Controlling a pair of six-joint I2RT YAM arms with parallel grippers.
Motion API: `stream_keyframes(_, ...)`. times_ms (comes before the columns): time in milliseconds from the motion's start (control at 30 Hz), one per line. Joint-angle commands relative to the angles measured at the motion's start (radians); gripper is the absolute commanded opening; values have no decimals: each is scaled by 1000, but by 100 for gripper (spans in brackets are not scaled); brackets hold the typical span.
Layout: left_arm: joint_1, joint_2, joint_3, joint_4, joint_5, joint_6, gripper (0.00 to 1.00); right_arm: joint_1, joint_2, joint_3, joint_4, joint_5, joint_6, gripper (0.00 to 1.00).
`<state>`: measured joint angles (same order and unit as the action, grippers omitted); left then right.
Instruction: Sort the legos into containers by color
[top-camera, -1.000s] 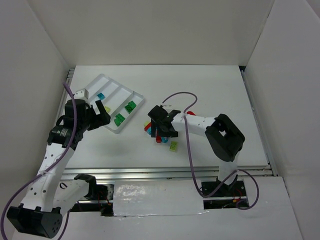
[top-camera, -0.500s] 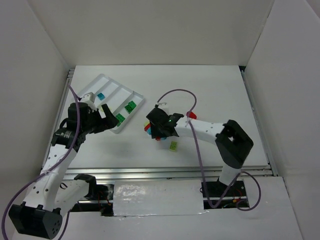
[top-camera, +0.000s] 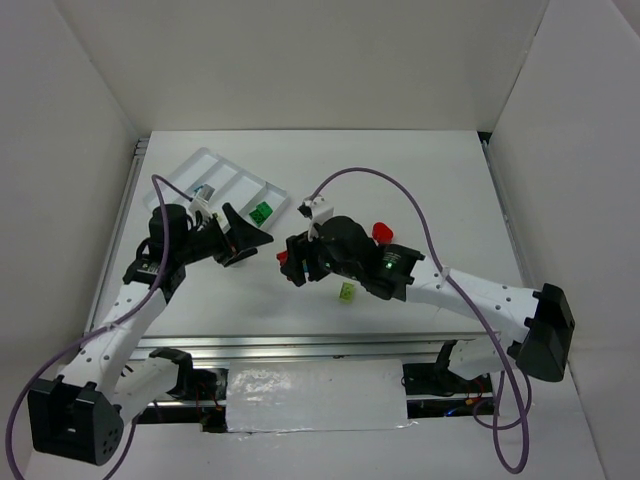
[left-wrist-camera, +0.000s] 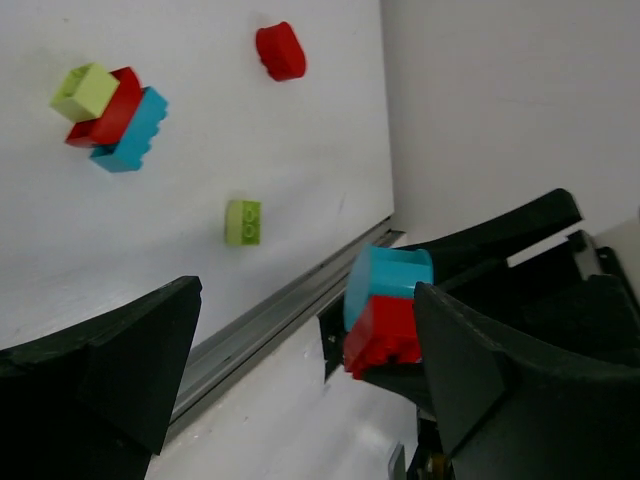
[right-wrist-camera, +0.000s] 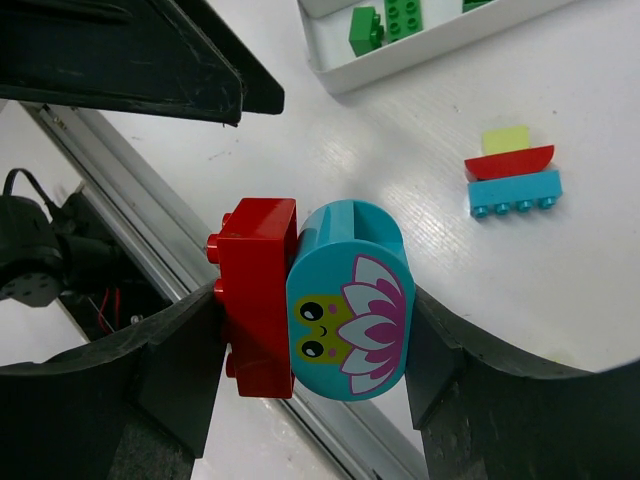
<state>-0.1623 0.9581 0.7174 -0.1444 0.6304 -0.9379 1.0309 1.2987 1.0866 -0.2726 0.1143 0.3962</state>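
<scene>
While the right tool (top-camera: 295, 263) clamps the joined red and teal plastic bricks (right-wrist-camera: 305, 310) near the shallow white plastic tray (top-camera: 226, 177), the wide-open left tool (top-camera: 246, 243) should probably grip one brick squarely, then pull straight.

Your left arm (top-camera: 118, 325): white tubes, black round joints, small dark screw holes; right arm (top-camera: 480, 295) looks same, tiny green light (top-camera: 388, 266) on it; thin purple cable (top-camera: 365, 172) runs along each; fingers (left-wrist-camera: 110, 370) black, wide, smooth.
</scene>
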Motion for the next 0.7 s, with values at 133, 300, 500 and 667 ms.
stream_keyframes(133, -48, -61, 25, 115, 68, -90, 99, 23, 22, 33, 32, -30, -25, 0)
stream_keyframes(300, -123, -52, 21, 103, 28, -87, 94, 29, 34, 58, 39, -21, -13, 0)
stream_keyframes(500, -243, -15, 10, 131, -12, -96, 81, 29, 51, 98, 30, 30, -7, 0)
stream_keyframes(667, -269, -6, 5, 137, -18, -93, 29, 29, 57, 111, 18, 84, 12, 1)
